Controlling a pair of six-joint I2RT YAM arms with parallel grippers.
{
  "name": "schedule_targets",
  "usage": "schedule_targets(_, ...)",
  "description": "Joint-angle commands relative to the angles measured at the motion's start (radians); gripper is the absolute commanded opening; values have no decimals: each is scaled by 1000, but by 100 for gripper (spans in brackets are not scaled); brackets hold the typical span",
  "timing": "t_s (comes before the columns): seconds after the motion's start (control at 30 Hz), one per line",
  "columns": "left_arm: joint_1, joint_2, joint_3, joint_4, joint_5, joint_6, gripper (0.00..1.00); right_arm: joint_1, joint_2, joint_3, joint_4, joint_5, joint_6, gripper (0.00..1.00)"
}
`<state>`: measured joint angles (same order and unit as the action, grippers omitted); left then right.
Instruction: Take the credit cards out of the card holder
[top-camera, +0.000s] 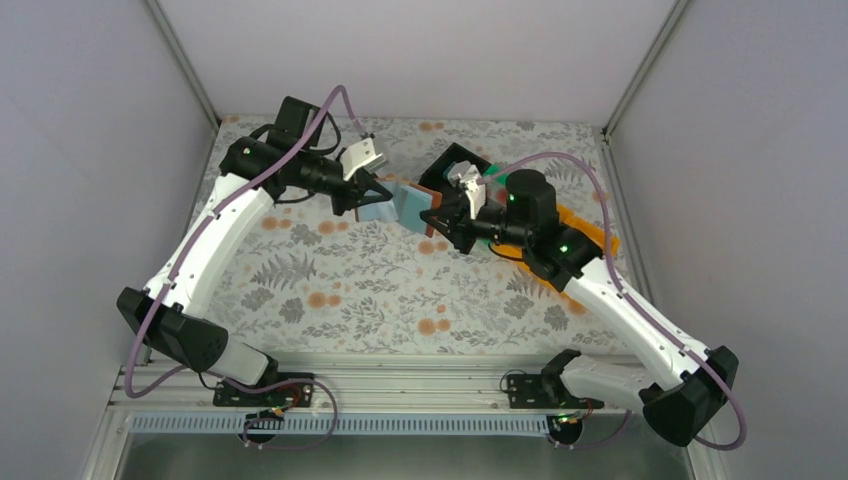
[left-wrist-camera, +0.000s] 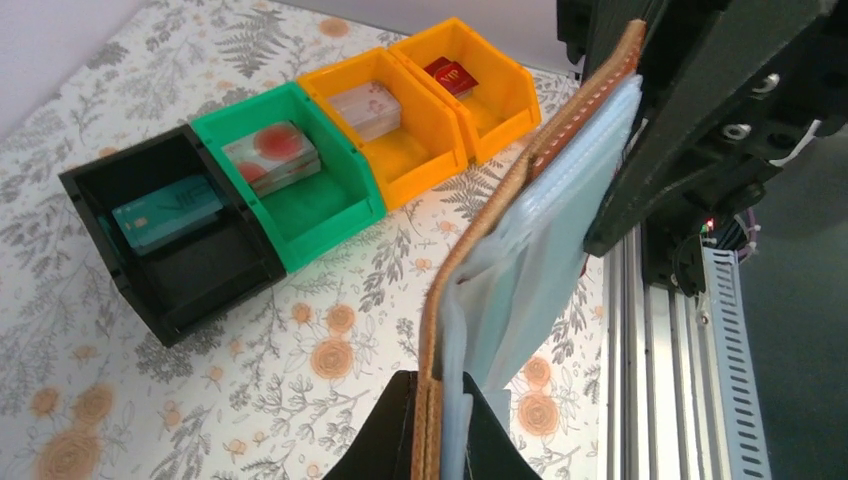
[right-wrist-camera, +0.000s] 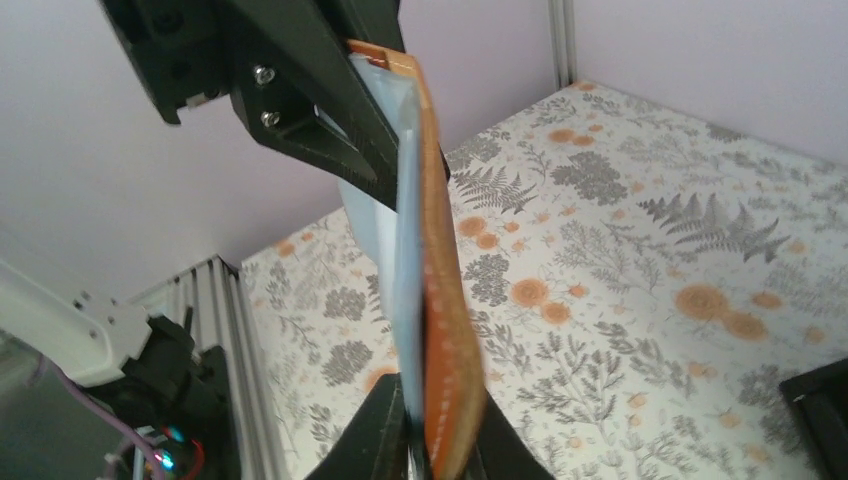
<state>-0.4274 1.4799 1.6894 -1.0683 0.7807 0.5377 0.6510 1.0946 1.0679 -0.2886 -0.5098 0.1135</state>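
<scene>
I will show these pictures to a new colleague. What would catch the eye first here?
First is the opened card holder, held up over the far middle of the table: the left gripper pinches one end and the right gripper the other. Next is the row of bins at the far right: a black bin, a green bin and two orange bins, each with cards inside.

My tally, kind by kind
One black bin (left-wrist-camera: 200, 290), one green bin (left-wrist-camera: 320, 215), two orange bins (left-wrist-camera: 420, 155) (left-wrist-camera: 505, 110), one card holder (left-wrist-camera: 545, 215); credit cards (left-wrist-camera: 165, 210) in stacks I cannot number.
</scene>
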Motion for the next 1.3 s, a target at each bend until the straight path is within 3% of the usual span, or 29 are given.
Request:
schedule_targets(0.0,8,-9,13,-5,40,18,2,-22,7,-23,19,-52,10,6)
schedule_targets(0.13,19,-11,4,-6,40,23,4,-38,8,-24,27,-80,11,4)
schedule_targets(0.33,142,-19,-50,49,-35,-1,48,-72,-6,-25,23,-104,30,4)
schedule_targets(0.53,318,-1,-95,134,-117,-47,60,-77,23,-5,-12,-82,64,4)
schedule_targets(0.73,374,-8,-74,163,-189,-70,59,-79,126,100,-137,140,154,4)
schedule_targets(0.83,358,-41,-32,136,-108,-64,55,-77,168,126,-126,149,182,4)
schedule_targets(1.07,92,-42,24,-11,95,-29,51,-72,262,181,-131,250,253,4)
schedule_targets(1.27,-18,28,-77,83,150,-139,38,-63,290,190,-84,177,259,4)
